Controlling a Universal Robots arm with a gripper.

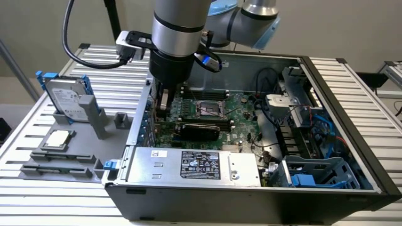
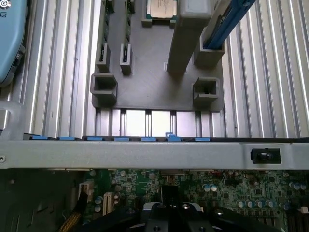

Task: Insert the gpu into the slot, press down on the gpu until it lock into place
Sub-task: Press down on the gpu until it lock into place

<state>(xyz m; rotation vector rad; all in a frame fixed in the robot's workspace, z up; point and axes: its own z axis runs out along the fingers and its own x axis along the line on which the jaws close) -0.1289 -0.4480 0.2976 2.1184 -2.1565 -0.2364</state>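
Nearest to you is the silver power-supply box with the white label (image 1: 195, 165), sitting at the front edge of the open black metal computer case (image 1: 251, 202). Use that box as your landmark. Right behind it stands the gpu (image 1: 199, 129), a small flat black card, upright on the green motherboard (image 1: 242, 115) next to the square metal CPU socket (image 1: 208, 109). Can't make out the blue slot under it.

Just behind the box's far-left corner, your pincer (image 1: 164, 110) hangs at the case wall, fingers closed with nothing between them, a bit to the side of the card and not touching it.

Off to the box's left, outside the case, a grey plastic fixture tray (image 1: 60, 162) sits on the ribbed aluminium counter (image 1: 37, 197) with a silver processor chip (image 1: 58, 139) on it, and further back a silver hard drive in a blue frame (image 1: 64, 99) stands upright.
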